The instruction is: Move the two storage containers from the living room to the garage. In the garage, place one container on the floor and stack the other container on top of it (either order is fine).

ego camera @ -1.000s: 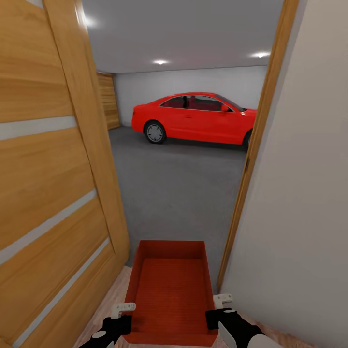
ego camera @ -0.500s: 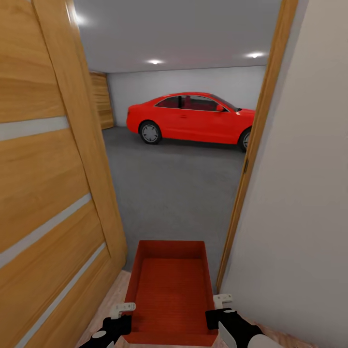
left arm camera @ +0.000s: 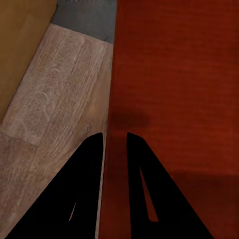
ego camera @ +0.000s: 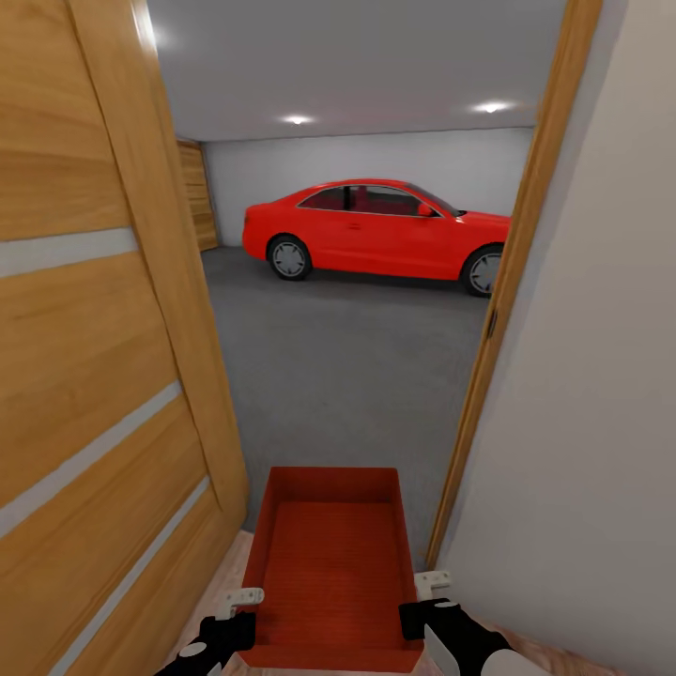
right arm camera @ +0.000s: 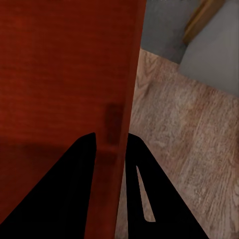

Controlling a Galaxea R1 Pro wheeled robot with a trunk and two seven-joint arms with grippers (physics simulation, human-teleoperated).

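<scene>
1. Head view: the storage container [ego camera: 329, 563] hangs between the left gripper [ego camera: 246, 601] and right gripper [ego camera: 427, 591], at the threshold of the garage [ego camera: 357, 347], beside the open door [ego camera: 103, 329].
2. Each pincer is pinching a long side wall — one finger inside the wall, one outside.
3. The bin looks stiff, light and smooth, so likely slippery; gripping opposite walls keeps it level.
4. A red car [ego camera: 376, 230] is parked well ahead.

The red coupe car [ego camera: 376, 230] loses its nose behind the orange wooden door frame [ego camera: 512, 282]; the red-orange plastic storage container [ego camera: 329, 563] is wholly in view below.
</scene>
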